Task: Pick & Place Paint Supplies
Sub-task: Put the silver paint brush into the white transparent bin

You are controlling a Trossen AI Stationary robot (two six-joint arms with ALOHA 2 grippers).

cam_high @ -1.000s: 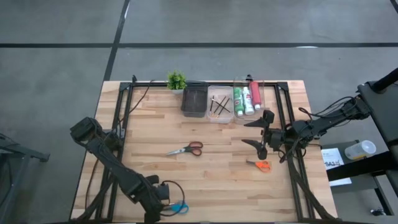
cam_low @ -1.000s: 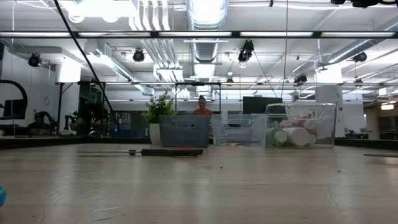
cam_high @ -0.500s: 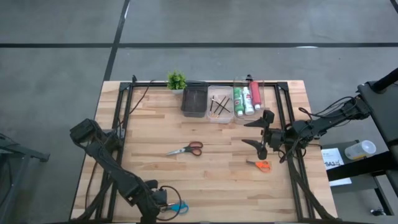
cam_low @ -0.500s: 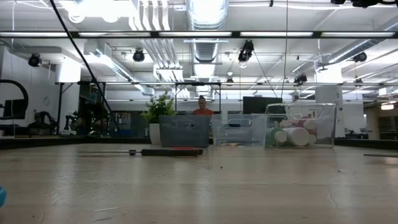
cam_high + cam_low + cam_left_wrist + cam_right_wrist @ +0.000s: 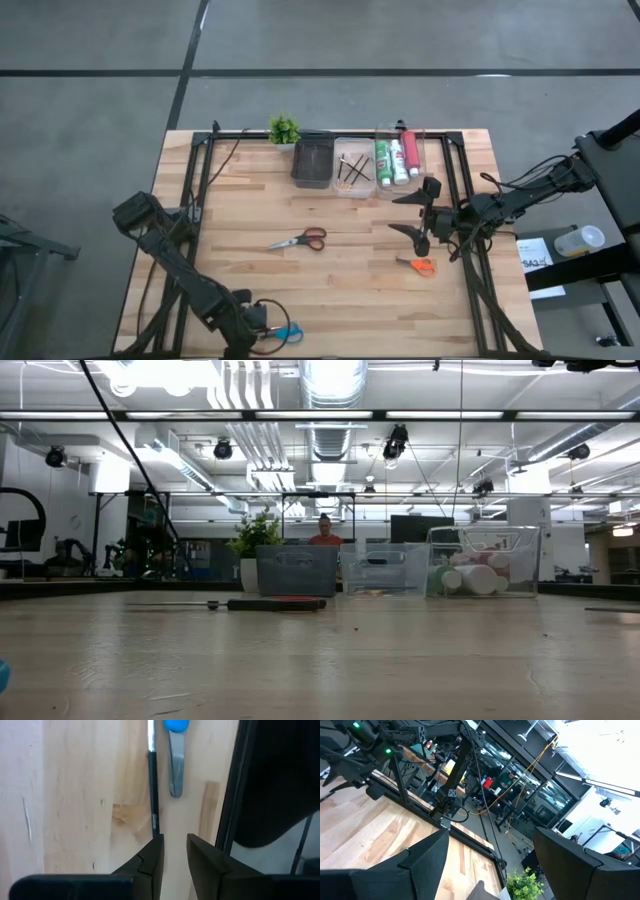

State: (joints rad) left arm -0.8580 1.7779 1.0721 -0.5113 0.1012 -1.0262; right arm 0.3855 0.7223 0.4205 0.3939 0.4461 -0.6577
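Blue-handled scissors (image 5: 288,334) at near table edge, just beside left gripper (image 5: 252,322); likely the next pick. Left wrist view: fingers parted by a narrow gap, nothing between them, blue handle (image 5: 176,725) and thin dark brush (image 5: 153,785) just ahead. Right gripper (image 5: 420,213) raised mid-table, fingers spread wide, empty, waiting near orange scissors (image 5: 421,265). Red scissors (image 5: 300,240) loose at centre. Paint tubes (image 5: 396,158) already in clear bin (image 5: 419,135) at far edge; brushes (image 5: 354,170) in the neighbouring tray, dark bin (image 5: 312,163) beside it.
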